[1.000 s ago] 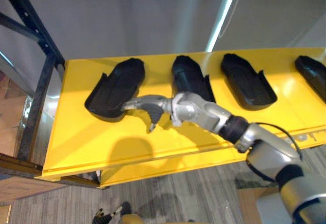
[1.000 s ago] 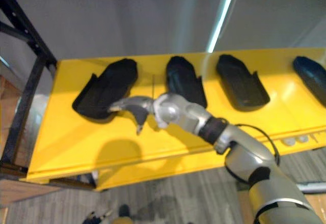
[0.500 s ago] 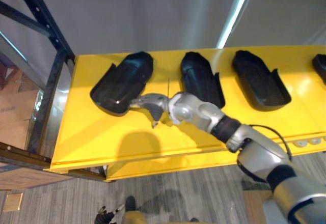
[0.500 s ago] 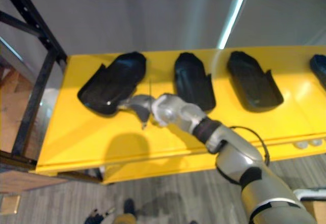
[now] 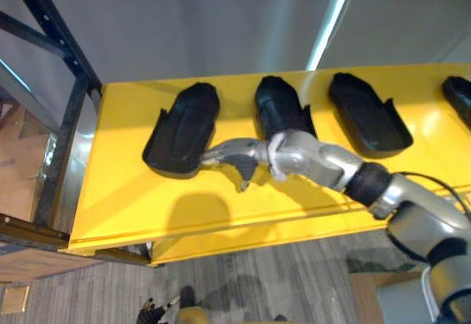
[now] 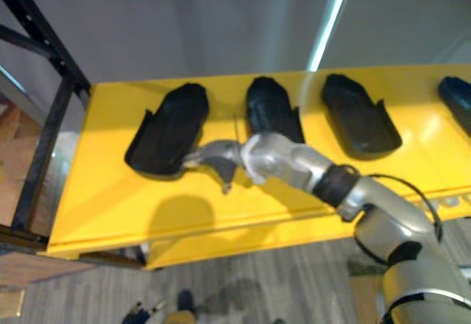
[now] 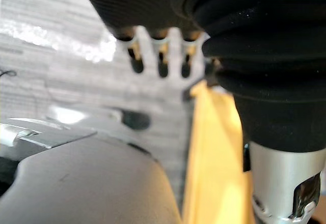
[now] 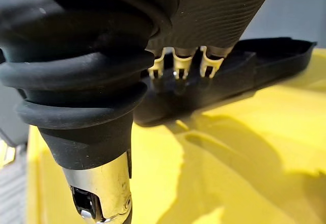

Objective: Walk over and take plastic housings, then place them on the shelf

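Right hand (image 5: 249,154): stretched out over the yellow shelf (image 5: 121,191) — fingers straight, tips against the near end of the leftmost plastic housing (image 5: 182,127), thumb hanging down, nothing gripped.
Row on the shelf: second housing (image 5: 277,107), third housing (image 5: 368,115), fourth housing (image 5: 459,96), all black.
Left hand (image 7: 161,61): low beside the shelf's edge — fingers straight, relaxed, over grey floor (image 7: 71,86).

Four black housings (image 6: 271,110) lie in a row on the yellow shelf (image 6: 103,199). The right hand (image 6: 221,155) reaches in from the right, its straight fingers touching the near end of the leftmost housing (image 6: 165,129), thumb pointing down over bare shelf.
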Controlling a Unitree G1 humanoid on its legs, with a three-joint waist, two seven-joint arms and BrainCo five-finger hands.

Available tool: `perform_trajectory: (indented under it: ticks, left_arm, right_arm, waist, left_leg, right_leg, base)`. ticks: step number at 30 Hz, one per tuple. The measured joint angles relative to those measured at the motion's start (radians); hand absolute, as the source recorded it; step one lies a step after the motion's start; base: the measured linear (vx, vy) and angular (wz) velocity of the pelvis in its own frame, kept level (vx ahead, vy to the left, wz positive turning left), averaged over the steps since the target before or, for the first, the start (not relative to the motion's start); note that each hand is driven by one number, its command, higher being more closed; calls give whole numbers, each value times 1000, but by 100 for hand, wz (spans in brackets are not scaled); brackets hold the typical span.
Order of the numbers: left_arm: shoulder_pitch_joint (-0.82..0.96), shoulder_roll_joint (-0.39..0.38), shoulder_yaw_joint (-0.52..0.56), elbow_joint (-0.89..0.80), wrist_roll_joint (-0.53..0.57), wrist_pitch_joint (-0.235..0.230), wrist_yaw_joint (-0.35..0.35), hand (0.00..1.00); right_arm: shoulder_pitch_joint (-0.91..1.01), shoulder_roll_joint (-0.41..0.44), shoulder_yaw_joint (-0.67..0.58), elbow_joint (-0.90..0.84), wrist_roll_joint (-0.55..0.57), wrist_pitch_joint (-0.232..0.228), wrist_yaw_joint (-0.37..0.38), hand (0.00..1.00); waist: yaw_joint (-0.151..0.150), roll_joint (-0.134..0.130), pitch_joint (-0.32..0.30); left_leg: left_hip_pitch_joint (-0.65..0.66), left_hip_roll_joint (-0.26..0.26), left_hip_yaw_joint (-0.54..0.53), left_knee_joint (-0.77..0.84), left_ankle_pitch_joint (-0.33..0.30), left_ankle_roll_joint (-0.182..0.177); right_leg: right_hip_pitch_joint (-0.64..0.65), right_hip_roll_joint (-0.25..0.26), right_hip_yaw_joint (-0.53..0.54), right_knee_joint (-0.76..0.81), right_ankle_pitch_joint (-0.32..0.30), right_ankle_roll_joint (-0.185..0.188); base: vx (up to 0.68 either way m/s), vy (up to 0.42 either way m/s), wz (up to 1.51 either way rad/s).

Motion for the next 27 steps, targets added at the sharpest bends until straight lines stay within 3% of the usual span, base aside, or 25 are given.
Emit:
perform_trajectory:
  ticks: [5, 12, 15, 18, 20, 22, 24, 26, 27]
  left_arm:
    - [1, 9, -2, 9, 1, 0, -3, 0]
    - [6, 16, -6, 11, 1, 0, -3, 0]
    - [7, 21, -19, 21, 1, 0, 3, 0]
    - [13, 19, -22, 23, 1, 0, 11, 0]
    - [15, 17, -25, 23, 3, 1, 23, 0]
    - [14, 12, -27, 23, 4, 6, 31, 0]
    - [14, 9, -42, 21, 11, 10, 41, 0]
    - [13, 9, -65, 15, 11, 14, 46, 0]
    - [10, 8, -75, 3, 11, 18, 46, 0]
  right_arm:
    - [0, -93, 1, -93, 67, -11, 17, 0]
    - [30, -128, -32, -140, 80, -34, -14, 0]
    - [106, -124, -143, -187, 27, -49, -96, 0]
    - [188, -99, -331, -237, -90, -66, -218, 0]
    - [254, -7, -546, -250, -215, -59, -339, 0]
    - [267, 99, -677, -245, -277, -27, -411, 0]
    - [255, 316, -882, -192, -321, 58, -551, 0]
    - [224, 417, -978, -122, -320, 115, -626, 0]
    - [180, 468, -1053, -27, -317, 175, -689, 0]
  waist:
    - [-6, -10, 0]
    - [-3, -26, -10]
    - [1, -33, -15]
    - [-2, -32, -14]
    - [-3, -29, -12]
    - [-5, -22, -10]
    - [-7, -9, -14]
    - [-5, -1, -14]
    - [2, 9, -7]
  left_leg:
    - [8, 1, 20, 0, 0, 0]
    - [8, 0, 21, 0, 9, 0]
    - [7, -1, 20, -1, 13, 0]
    - [6, -1, 21, -1, 21, 0]
    - [6, -1, 22, -1, 26, 1]
    - [4, -1, 24, -1, 30, 1]
    - [4, 0, 24, -1, 35, 1]
    - [5, 0, 24, -1, 39, 1]
    - [3, 0, 23, -1, 44, 2]
  right_leg:
    - [-3, 0, 12, 0, -6, 8]
    - [-4, 0, 19, 0, -10, 15]
    - [-4, -1, 20, 0, -13, 18]
    - [-7, -1, 22, 0, -13, 18]
    - [-10, -1, 24, 1, -13, 17]
    - [-18, -1, 28, 6, -13, 17]
    - [-19, -2, 28, 9, -13, 17]
    - [-19, -2, 28, 12, -13, 17]
    - [-19, -2, 27, 14, -13, 17]
  base:
    - [-30, -20, -11]
    - [-33, -13, -1]
    - [-11, -4, 0]
    - [-45, -14, -3]
    - [-47, -14, -5]
    - [-49, -10, -7]
    - [-57, -8, -1]
    - [-66, -6, 3]
    - [-65, -3, 3]
